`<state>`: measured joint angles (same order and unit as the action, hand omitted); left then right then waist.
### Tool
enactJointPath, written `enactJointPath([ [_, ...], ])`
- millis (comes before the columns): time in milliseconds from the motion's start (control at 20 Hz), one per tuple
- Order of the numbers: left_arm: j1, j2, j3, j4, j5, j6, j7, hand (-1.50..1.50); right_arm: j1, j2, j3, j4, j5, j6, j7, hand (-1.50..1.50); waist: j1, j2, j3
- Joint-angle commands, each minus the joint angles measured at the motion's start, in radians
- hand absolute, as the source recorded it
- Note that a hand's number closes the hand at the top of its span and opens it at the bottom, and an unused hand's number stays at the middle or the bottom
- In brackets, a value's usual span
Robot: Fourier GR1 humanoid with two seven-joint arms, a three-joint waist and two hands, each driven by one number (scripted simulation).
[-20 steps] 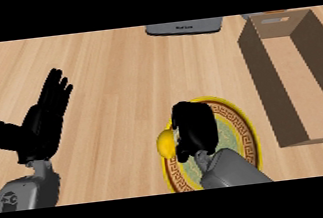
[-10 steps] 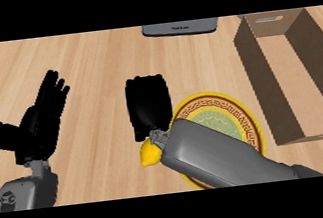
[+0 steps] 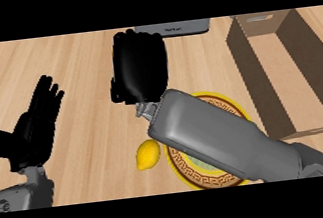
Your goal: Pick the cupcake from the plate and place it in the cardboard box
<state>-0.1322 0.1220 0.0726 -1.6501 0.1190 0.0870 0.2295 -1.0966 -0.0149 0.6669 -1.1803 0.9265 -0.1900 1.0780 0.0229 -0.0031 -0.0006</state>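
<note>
In the head view, the right hand [image 3: 139,65] had moved, over the past second, from above the plate [image 3: 227,104] up toward twelve o'clock, well past the plate's rim. Its fingers looked curled under, with the back of the hand showing; whether anything was tucked under them could not be told. The grey forearm lay diagonally across the plate and covered most of it. No cupcake showed anywhere: it might be under the arm or the palm, but the view did not settle that. A yellow lemon-like thing [image 3: 148,154] lay just beside the plate's rim at nine o'clock, on the counter. The cardboard box [image 3: 283,72] stood open at three o'clock of the hand, apart from it, and nothing could be seen inside. Judged so, the hand had travelled away from the plate yet not toward the box, so the placing was not done.

The left hand [image 3: 37,127] rested open at nine o'clock, fingers up.

The counter [image 3: 62,57] was pale wood planking. A grey flat device [image 3: 174,28] lay at twelve o'clock.
</note>
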Motion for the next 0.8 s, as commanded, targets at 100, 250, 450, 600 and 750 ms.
enactJointPath([
  [100,0.026,0.011,0.018,0.017,-0.003,-0.004,-0.016,0.0,-0.005,0.009,-0.097,-0.035,0.138,-0.031,0.199,1.5,-0.032,-0.004,0.0],
  [250,0.011,-0.004,0.013,0.002,-0.012,0.019,-0.01,0.0,-0.001,-0.042,-0.196,-0.015,0.13,-0.012,0.133,1.5,-0.025,0.0,0.001],
  [450,0.076,-0.018,-0.006,0.001,-0.026,0.003,-0.071,0.0,0.124,-0.144,-0.263,-0.059,0.097,0.003,0.024,1.5,-0.028,0.002,0.001],
  [600,0.035,-0.007,0.02,-0.015,0.007,0.007,-0.005,0.0,0.117,-0.162,-0.331,-0.065,0.112,-0.002,-0.006,1.5,-0.023,0.002,0.001],
  [750,0.005,-0.02,0.003,-0.02,-0.017,0.033,0.005,0.0,0.125,-0.227,-0.35,-0.057,0.157,0.06,-0.001,1.5,-0.028,0.0,0.001],
])
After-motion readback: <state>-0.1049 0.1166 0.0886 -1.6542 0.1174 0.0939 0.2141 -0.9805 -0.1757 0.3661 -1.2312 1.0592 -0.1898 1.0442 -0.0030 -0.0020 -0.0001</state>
